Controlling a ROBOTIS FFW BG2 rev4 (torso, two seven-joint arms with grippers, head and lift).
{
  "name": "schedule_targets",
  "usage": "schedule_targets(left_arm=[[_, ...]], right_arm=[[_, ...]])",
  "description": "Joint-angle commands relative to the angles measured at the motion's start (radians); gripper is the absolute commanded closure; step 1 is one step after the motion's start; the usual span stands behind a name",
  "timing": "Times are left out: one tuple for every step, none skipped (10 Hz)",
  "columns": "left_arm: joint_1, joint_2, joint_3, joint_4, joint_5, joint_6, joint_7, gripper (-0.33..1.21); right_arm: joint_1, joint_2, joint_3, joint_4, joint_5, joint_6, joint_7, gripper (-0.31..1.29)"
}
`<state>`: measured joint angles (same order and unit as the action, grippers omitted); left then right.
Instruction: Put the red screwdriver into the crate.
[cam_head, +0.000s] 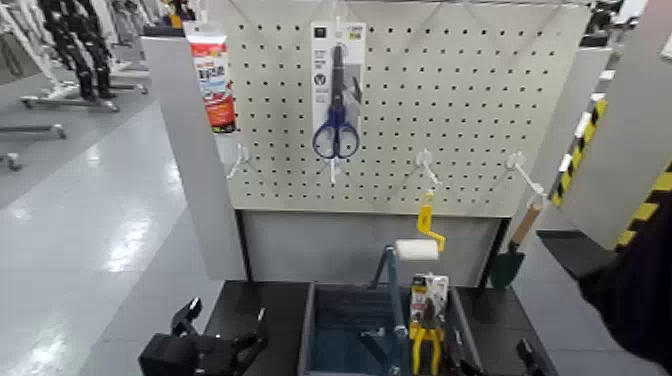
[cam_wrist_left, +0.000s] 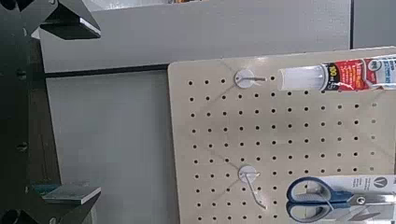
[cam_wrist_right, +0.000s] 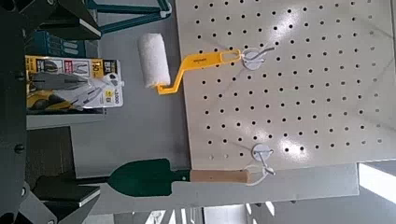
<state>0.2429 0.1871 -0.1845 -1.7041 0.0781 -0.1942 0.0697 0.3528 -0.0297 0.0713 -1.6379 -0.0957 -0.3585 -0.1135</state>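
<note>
Here the left pincer (cam_head: 228, 345) and right pincer (cam_head: 525, 355) both gape released beside the crate (cam_head: 312, 330); no red screwdriver shows.

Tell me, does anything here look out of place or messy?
Nothing looks spilled or broken. The hook below the tube on the pegboard hangs empty, and no red screwdriver shows anywhere. A pliers pack stands on end in the crate, at its right wall.
</note>
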Motion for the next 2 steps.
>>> schedule_targets(left_arm=[[0.004,0.0,-0.003,0.0,-0.001,-0.013,0.002,0.13],[0.006,0.0,-0.003,0.0,-0.001,-0.013,0.002,0.13]], right_arm=[[0.0,0.001,-0.004,-0.007,0.017,0.009,0.0,0.13],[0.002,0.002,-0.004,-0.01,0.022,0.013,0.0,0.13]])
